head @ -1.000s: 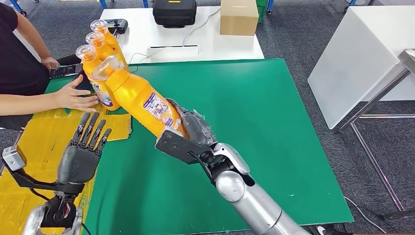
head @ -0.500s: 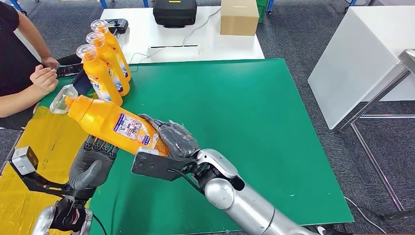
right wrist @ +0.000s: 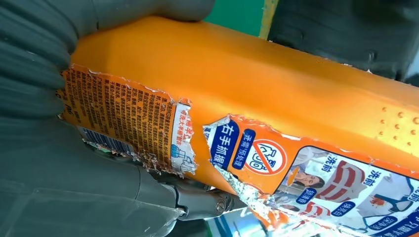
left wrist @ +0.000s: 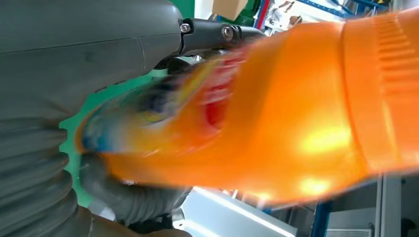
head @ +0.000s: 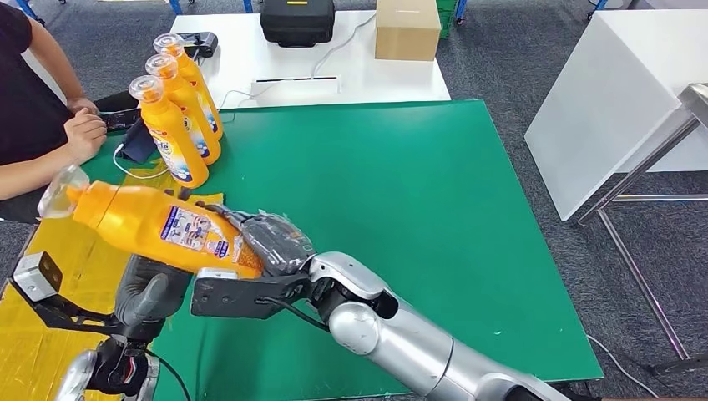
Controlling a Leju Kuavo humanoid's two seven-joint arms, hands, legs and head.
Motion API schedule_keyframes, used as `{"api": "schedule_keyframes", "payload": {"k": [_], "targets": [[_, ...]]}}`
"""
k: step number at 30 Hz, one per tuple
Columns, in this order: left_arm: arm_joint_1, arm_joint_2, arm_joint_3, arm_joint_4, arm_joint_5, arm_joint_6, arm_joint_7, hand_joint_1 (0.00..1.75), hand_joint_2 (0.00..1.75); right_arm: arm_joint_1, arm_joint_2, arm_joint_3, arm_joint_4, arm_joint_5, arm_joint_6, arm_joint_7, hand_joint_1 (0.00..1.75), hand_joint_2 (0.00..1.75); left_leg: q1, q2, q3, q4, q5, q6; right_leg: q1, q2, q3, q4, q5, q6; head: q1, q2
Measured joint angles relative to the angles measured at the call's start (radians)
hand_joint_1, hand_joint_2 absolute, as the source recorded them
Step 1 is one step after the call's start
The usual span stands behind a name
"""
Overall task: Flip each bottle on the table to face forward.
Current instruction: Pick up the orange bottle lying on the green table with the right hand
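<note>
My right hand [head: 275, 242] grips the base of an orange bottle [head: 159, 225] with a torn label. The bottle lies nearly level above the table's left front, its clear cap pointing left. In the right wrist view the bottle [right wrist: 276, 84] rests across my right hand [right wrist: 39, 163]. My left hand [head: 154, 288] sits just beneath the bottle, thumb up and apart, its fingers hidden behind the bottle. The left wrist view is blurred, with the bottle [left wrist: 296, 108] close against my left hand [left wrist: 74, 59]. A row of three orange bottles [head: 175, 142] stands upright at the table's back left.
A person [head: 33, 100] sits at the left, hands near a phone [head: 125, 117]. A yellow sheet [head: 50, 276] covers the left end of the green table [head: 417, 209]. Behind is a white table with a black case [head: 298, 21] and a cardboard box [head: 407, 29].
My right arm has swung the bottle left and down from a steep tilt to nearly level, over my left hand. The person's hand has drawn back from the standing bottles.
</note>
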Motion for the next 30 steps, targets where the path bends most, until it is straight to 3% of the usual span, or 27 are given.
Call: {"api": "schedule_keyframes", "payload": {"k": [7, 11, 30], "targets": [[0.004, 0.005, 0.004, 0.0, 0.0, 0.015, -0.001, 0.0, 1.75, -0.057, 0.033, 0.085, 0.026, -0.035, 0.027, 0.022, 1.75, 1.75, 0.0, 0.0, 0.0, 0.0, 0.0, 0.0, 0.0, 0.001, 0.0, 0.0, 0.0, 0.0, 0.0, 0.0], [0.007, 0.004, 0.006, 0.0, 0.003, 0.019, -0.006, 1.71, 1.75, -0.081, 0.045, 0.113, 0.034, -0.051, 0.028, 0.034, 1.75, 1.75, 0.0, -0.001, 0.0, 0.0, 0.0, 0.0, 0.0, 0.0, 0.0, 0.0, 0.0, 0.0, 0.0, 0.0], [0.01, -0.012, 0.022, 0.0, -0.032, 0.032, -0.037, 1.75, 1.75, -0.103, 0.045, 0.139, 0.055, -0.061, 0.017, 0.04, 1.75, 1.75, 0.0, 0.0, 0.0, 0.0, 0.0, 0.0, 0.0, 0.0, 0.0, 0.0, 0.0, 0.0, 0.0, 0.0]]}}
